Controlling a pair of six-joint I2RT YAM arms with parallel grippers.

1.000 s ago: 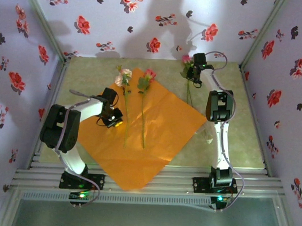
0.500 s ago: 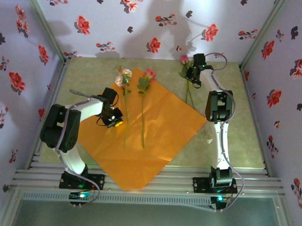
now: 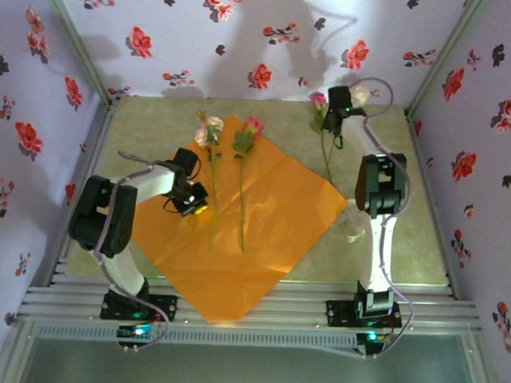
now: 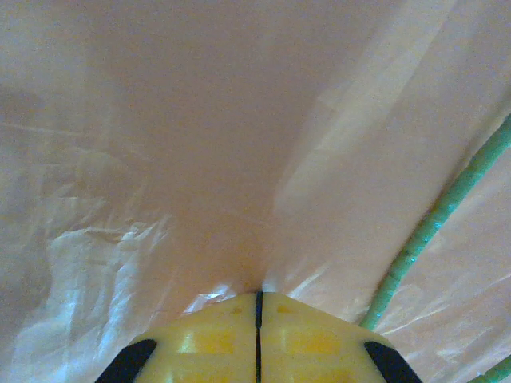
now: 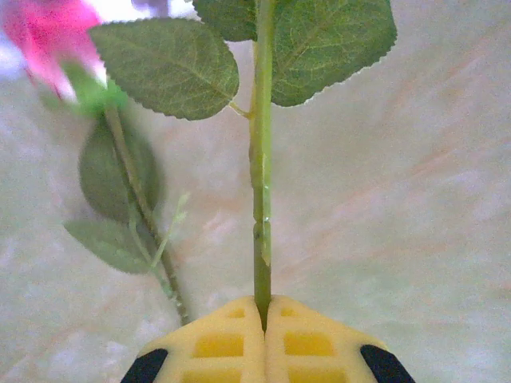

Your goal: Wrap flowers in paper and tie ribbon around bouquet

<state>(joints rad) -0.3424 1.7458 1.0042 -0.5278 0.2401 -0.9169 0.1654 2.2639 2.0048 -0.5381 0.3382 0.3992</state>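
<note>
At the right gripper (image 5: 263, 307): pressed together on a thin green rose stem (image 5: 261, 199), pinched between yellow pads (image 5: 219, 343), with two broad leaves (image 5: 164, 68) just beyond the tips. Lifted clear of the table (image 5: 415, 199). Just left of the held stem, a second rose (image 5: 136, 199) with a blurred pink bloom, loose, its own leaves close by. All of this near the back wall, close to the paper (image 3: 271, 218), a bright orange sheet laid as a diamond mid-table. On that sheet, two more roses (image 3: 213, 198) side by side, blooms just past the far edge. At the left gripper (image 4: 258, 299): closed too, tips meeting at a pucker in the sheet, just beside one of those stems. Nipping a fold or only pressing down, unclear.

Likely trouble: a narrow pinch on a slick stem, so a risk of twisting or sliding out during the carry. Risk also of snagging the neighbouring leaves and dragging the loose rose along. On arrival, a chance of knocking the laid roses askew. From the left side, any tug liable to crease, tear or shift the thin sheet.
</note>
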